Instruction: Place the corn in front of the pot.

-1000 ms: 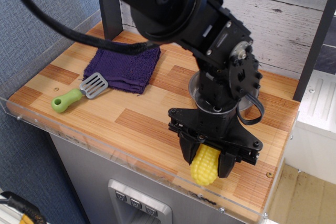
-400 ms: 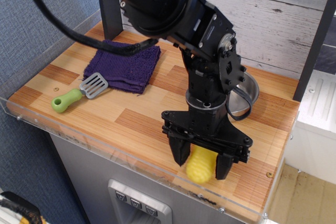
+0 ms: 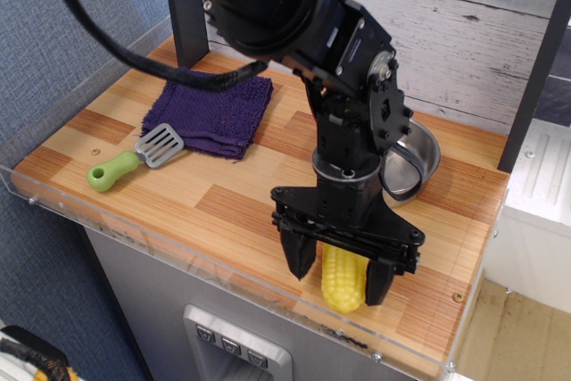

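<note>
The yellow corn point(image 3: 343, 281) lies on the wooden table near the front edge, its length running front to back. My gripper point(image 3: 337, 272) stands over it, open, with one black finger point(image 3: 299, 261) left of the cob with a gap and the other close at its right. The shiny steel pot point(image 3: 417, 154) sits behind and to the right of the corn, partly hidden by my arm.
A purple cloth point(image 3: 211, 113) lies at the back left. A spatula with a green handle point(image 3: 134, 160) lies in front of it. A clear acrylic rim point(image 3: 178, 256) runs along the table's front and left edges. A dark post point(image 3: 187, 28) stands at the back.
The jaws have opened and let go of the corn, which now rests on the table. My arm has shifted left, uncovering more of the pot.
</note>
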Controlling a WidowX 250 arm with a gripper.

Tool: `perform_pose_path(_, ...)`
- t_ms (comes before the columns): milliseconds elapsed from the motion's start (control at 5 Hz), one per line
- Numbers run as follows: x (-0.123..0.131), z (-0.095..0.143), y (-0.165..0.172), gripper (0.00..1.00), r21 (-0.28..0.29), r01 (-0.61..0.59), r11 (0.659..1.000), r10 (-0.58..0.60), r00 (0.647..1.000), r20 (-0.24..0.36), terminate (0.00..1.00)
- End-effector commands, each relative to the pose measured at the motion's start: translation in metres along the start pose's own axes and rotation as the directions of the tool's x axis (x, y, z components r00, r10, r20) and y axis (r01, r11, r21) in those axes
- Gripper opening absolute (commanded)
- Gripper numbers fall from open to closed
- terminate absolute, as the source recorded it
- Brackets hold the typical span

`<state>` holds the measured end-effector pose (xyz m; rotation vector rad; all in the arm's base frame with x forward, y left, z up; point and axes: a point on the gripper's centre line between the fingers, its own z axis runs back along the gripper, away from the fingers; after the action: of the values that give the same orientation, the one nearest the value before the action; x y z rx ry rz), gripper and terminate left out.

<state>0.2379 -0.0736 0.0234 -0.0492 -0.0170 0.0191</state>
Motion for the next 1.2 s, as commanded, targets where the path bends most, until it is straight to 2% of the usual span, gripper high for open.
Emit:
perform_pose_path(0,0.018,0.084,-0.001,1.0,0.01,0.021,1.0,-0.023,0.974,0.223,0.0)
perform_pose_path(200,0.034,0.114,0.016,1.0,0.01,-0.019,1.0,0.016,0.962,0.271,0.0)
perform_pose_path(400,0.048,0.128,0.031,1.0,0.007,-0.058,0.998,0.055,0.964,0.259,0.0)
perform_pose_path(600,0.056,0.135,0.044,1.0,-0.001,-0.104,0.995,0.102,0.977,0.185,0.0)
perform_pose_path(1000,0.068,0.144,0.062,1.0,-0.04,-0.103,0.994,0.108,0.983,0.15,0.0)
